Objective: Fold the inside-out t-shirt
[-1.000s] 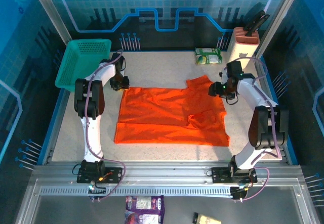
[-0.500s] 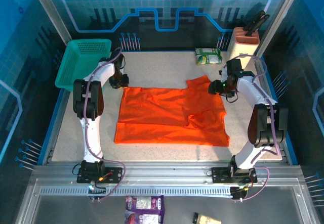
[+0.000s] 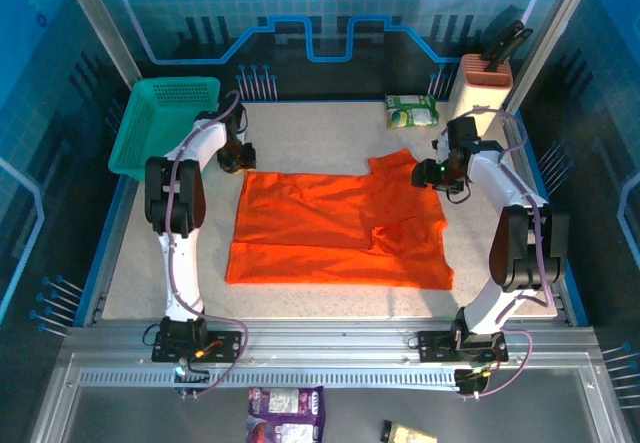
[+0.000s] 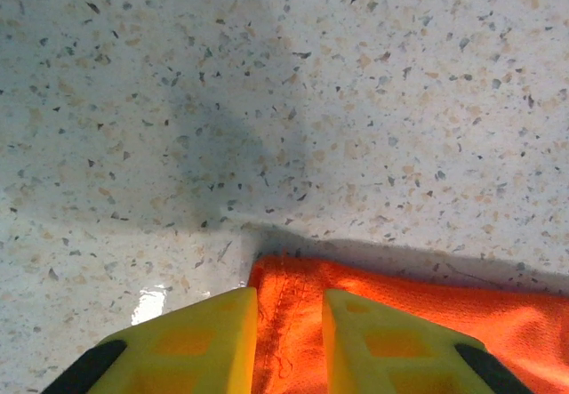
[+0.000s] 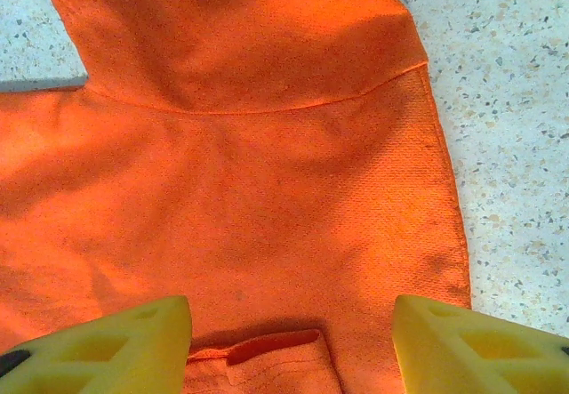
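Between the narrow fingers of the left claw (image 4: 289, 305) lay a corner of the inside-out t-shirt (image 3: 340, 228), spread flat. Beneath the wide-parted right claw (image 5: 292, 309) lay its sleeve end. We judged we were grasping for the first fold; next, both should pinch cloth.

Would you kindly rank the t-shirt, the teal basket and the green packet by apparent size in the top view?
Largest to smallest:
1. t-shirt
2. teal basket
3. green packet
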Tool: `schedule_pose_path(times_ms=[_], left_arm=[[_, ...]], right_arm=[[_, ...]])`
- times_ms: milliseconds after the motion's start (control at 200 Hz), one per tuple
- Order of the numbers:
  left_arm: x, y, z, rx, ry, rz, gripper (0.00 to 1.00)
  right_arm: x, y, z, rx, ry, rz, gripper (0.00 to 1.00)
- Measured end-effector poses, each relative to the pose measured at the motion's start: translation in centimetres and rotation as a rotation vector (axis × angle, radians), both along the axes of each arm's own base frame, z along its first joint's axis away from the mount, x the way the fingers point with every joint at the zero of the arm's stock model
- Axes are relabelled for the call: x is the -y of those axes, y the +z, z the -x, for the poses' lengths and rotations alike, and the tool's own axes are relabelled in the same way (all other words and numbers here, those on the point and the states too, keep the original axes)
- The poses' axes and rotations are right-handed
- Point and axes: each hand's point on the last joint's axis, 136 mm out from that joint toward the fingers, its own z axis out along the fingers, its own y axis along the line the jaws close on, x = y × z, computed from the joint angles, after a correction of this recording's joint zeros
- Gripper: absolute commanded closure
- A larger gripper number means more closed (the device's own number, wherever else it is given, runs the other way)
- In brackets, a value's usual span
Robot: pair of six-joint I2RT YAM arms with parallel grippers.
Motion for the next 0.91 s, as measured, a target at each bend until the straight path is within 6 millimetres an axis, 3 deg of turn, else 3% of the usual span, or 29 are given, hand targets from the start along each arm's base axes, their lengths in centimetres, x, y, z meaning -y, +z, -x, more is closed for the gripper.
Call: schedule_pose_path(times_ms=[210, 560, 750, 906], left_arm=[[0.0, -2.0, 0.4, -0.06, -0.003, -0.004, 0.77], [0.0, -2.1, 0.2, -0.068, -0.007, -0.005, 0.97], [0.0, -2.0, 0.2, -0.067, -0.008, -0.005, 1.0], [0.0, -2.0, 0.2, -0.067, -0.007, -0.004, 1.0]], right_arm=[[0.0, 0.0, 0.1, -0.004, 0.0, 0.0, 0.38], [0.0, -0.3, -0.1, -0.012, 0.001, 0.001, 0.38], [0.0, -0.7, -2.1, -0.005, 0.031, 0.017, 0.39], [0.4, -0.9, -5.3, 0.028, 0.082, 0.066, 0.45]])
